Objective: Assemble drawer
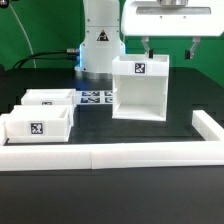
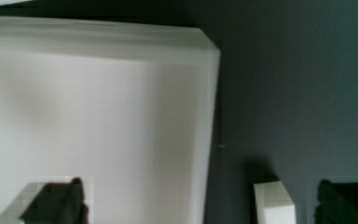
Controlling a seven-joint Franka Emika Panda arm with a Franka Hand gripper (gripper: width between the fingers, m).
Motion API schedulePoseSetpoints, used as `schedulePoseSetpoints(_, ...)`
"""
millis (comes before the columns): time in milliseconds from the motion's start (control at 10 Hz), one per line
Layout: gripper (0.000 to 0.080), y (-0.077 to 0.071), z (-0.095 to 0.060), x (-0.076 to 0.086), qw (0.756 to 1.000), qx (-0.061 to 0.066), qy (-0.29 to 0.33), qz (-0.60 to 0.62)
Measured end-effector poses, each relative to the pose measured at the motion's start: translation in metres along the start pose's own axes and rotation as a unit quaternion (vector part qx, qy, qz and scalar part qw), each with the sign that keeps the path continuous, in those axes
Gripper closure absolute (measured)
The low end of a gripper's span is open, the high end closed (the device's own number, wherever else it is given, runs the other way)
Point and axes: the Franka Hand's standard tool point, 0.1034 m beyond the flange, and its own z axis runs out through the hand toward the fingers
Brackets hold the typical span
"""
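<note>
The drawer housing (image 1: 140, 88) is a tall white box with its open front facing the camera and a tag on its top band. It stands right of centre in the exterior view. Two open-top trays (image 1: 50, 100) (image 1: 38, 128), each tagged, sit on the exterior view's left. My gripper (image 1: 169, 47) hovers open and empty just above the housing's top, at its right side. In the wrist view the housing (image 2: 96, 110) fills most of the frame. The gripper (image 2: 197, 205) has one dark fingertip (image 2: 51, 200) over the housing and the other beyond its edge.
A long low white bar (image 1: 110, 152) runs along the front and turns back at the exterior view's right (image 1: 208, 125). The marker board (image 1: 95, 98) lies between the trays and the housing. The robot base (image 1: 100, 40) stands behind. A small white piece (image 2: 282, 200) shows between the fingers.
</note>
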Motion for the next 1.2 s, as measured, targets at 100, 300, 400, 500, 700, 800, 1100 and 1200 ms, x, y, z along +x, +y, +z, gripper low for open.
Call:
schedulePoseSetpoints(100,0.0150,0.000,0.001,0.000,1.000,0.007,0.002,0.011)
schedulePoseSetpoints(300,0.0150,0.001,0.010,-0.008,0.997,0.038,0.013,0.068)
schedulePoseSetpoints(400,0.0150,-0.001,0.015,-0.012,0.996,0.042,0.011,0.077)
schedulePoseSetpoints(500,0.0150,0.000,0.017,-0.014,0.996,0.043,0.007,0.084)
schedulePoseSetpoints(700,0.0150,-0.001,0.019,-0.014,0.996,0.044,0.008,0.083)
schedulePoseSetpoints(800,0.0150,-0.002,0.019,-0.015,0.996,0.044,0.009,0.081)
schedulePoseSetpoints(1100,0.0443,-0.002,0.019,-0.015,0.996,0.044,0.008,0.081)
schedulePoseSetpoints(1200,0.0443,-0.002,0.019,-0.015,0.996,0.044,0.008,0.081)
